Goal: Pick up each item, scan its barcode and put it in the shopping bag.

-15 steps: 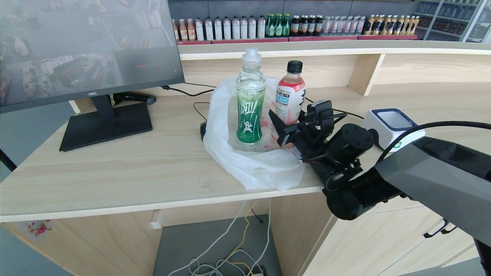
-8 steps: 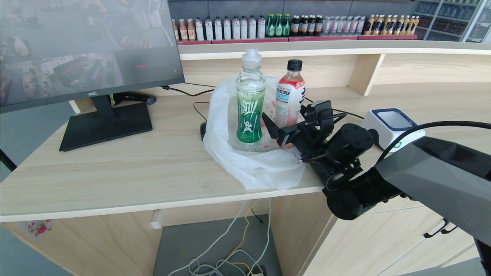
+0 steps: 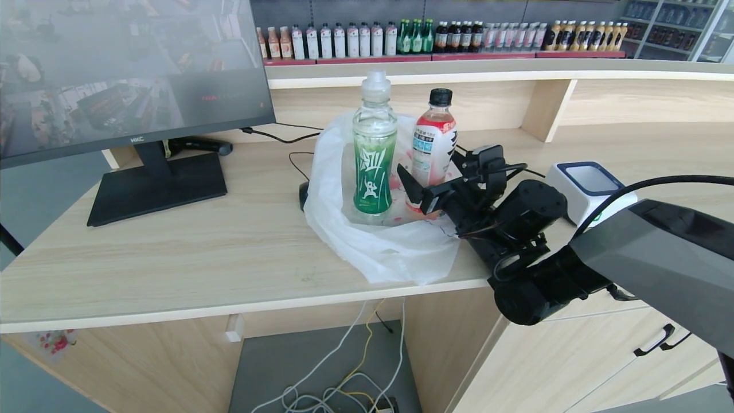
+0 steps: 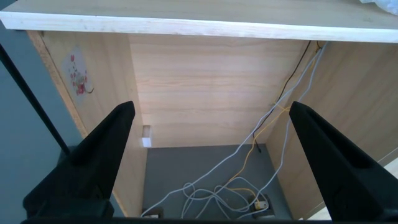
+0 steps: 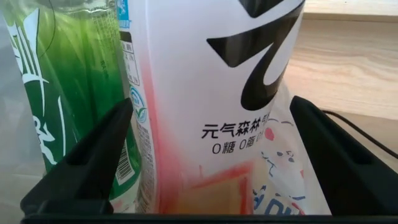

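Note:
A green-labelled bottle (image 3: 374, 155) and a pink-and-white bottle (image 3: 434, 143) with a black cap stand upright side by side on the crumpled white shopping bag (image 3: 378, 246). My right gripper (image 3: 427, 184) is open at the pink bottle's lower half, one finger on each side. In the right wrist view the pink bottle (image 5: 205, 62) sits between the spread fingers of the right gripper (image 5: 212, 106), with the green bottle (image 5: 68, 93) beside it and the bag (image 5: 289, 168) behind. My left gripper (image 4: 209, 109) hangs open and holds nothing, in front of the counter.
A white barcode scanner (image 3: 585, 183) sits on the wooden counter (image 3: 172, 246), right of the bag. A large monitor (image 3: 126, 69) on a black stand occupies the left rear. A raised shelf runs behind the bottles. Loose cables (image 4: 224, 180) lie under the counter.
The right gripper's near finger swung off the pink bottle, opening the jaws. The right arm then drew back slightly to the right. Both bottles stayed standing on the bag.

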